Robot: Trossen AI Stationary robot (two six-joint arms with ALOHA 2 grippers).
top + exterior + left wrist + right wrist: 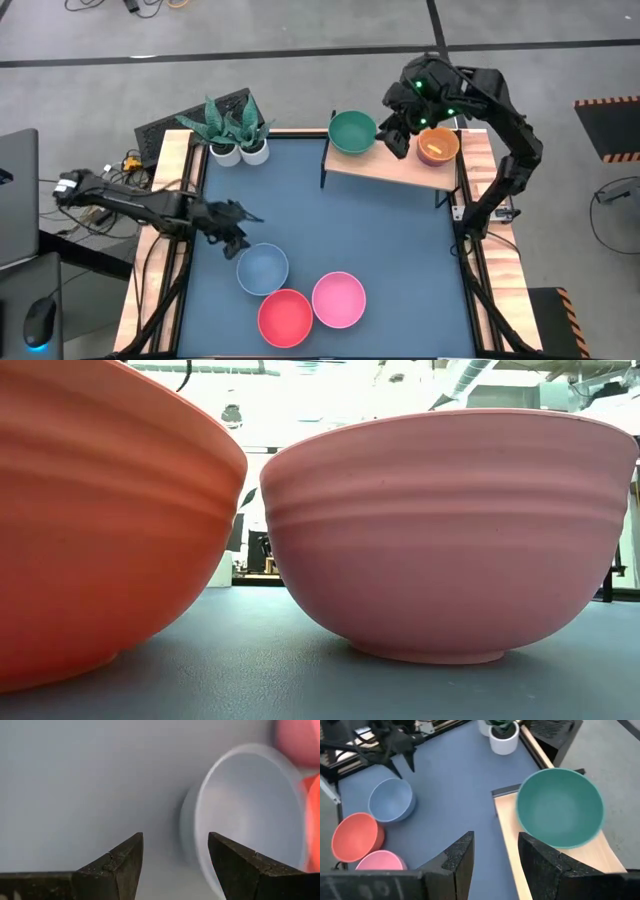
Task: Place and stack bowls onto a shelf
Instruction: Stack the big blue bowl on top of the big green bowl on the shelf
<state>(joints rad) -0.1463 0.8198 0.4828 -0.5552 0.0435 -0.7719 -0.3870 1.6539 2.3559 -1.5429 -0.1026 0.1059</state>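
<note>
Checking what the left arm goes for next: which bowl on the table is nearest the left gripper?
The blue bowl, just ahead of the open left gripper; the red bowl and pink bowl lie beyond it.

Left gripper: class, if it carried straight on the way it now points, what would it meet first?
Probably the blue bowl, whose near rim lies just ahead of the open left gripper, slightly to one side; depth is uncertain, so it might touch the table first.

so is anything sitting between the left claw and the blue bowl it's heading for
Nothing visible. The left claw, fingers open, hovers just beside the round blue plastic bowl, with only bare blue table mat between them. The red plastic bowl and pink plastic bowl lie on the bowl's far side.
</note>
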